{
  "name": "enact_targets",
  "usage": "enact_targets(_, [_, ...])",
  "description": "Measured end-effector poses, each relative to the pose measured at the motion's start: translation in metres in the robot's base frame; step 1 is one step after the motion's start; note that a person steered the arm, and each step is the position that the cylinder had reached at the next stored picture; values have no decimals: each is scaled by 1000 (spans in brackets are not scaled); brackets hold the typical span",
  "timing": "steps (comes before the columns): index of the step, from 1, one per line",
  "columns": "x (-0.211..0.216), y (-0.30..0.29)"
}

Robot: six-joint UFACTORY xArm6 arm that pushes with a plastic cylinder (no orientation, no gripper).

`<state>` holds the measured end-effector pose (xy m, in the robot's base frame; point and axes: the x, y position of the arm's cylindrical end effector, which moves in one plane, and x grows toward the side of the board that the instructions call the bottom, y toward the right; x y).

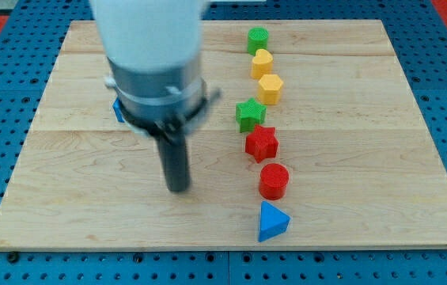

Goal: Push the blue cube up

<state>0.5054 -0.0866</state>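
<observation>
The blue cube shows only as a small blue corner at the left edge of the arm's grey collar; the rest is hidden behind the arm. My tip rests on the wooden board, below and to the right of that blue corner, well apart from it. The rod rises from the tip into the grey and white arm body, which fills the view's top left centre.
A curved line of blocks runs down the right of centre: green cylinder, yellow heart, yellow hexagon, green star, red star, red cylinder, blue triangle. Blue pegboard surrounds the board.
</observation>
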Motion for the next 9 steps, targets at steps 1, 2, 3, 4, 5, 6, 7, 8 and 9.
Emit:
enact_targets(1, [-79, -74])
enact_targets(2, [-130, -92])
enact_targets(3, [-175, -55])
enact_targets(4, [-186, -7])
enact_targets(5, [-156, -2])
enact_targets(6, [-153, 25])
enact_targets(7, [-126, 3])
enact_targets(8, [-69, 12])
enact_targets(9, [-92, 63])
